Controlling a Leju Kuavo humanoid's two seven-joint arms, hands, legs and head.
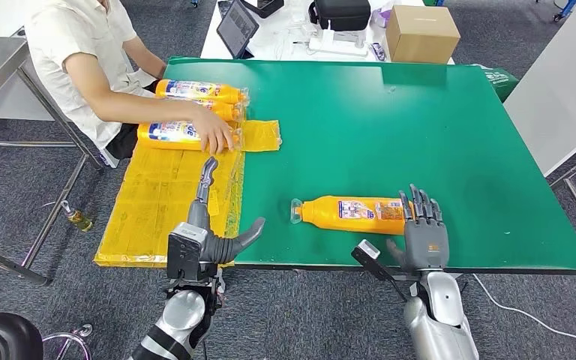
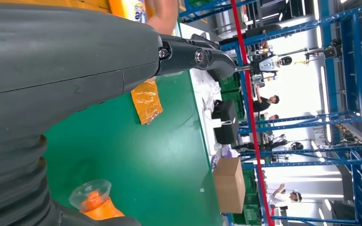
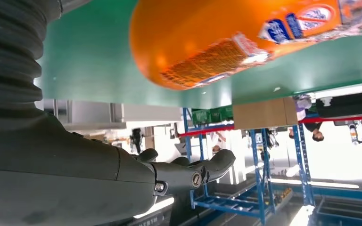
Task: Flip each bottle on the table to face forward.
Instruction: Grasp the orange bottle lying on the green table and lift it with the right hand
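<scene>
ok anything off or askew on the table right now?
Nothing spilled or damaged. The yellow sheet overhangs the green table's left edge, and a person's hand rests on one of three bottles there. A lone bottle lies by the right hand.

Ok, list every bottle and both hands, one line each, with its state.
Near bottle: lying on its side on the green table, cap toward the robot's left.
Three far bottles: lying on their sides, side by side; a person's hand rests on the nearest one.
Left hand: fingers apart, holding nothing.
Right hand: fingers extended at the near bottle's base, not gripping.
</scene>
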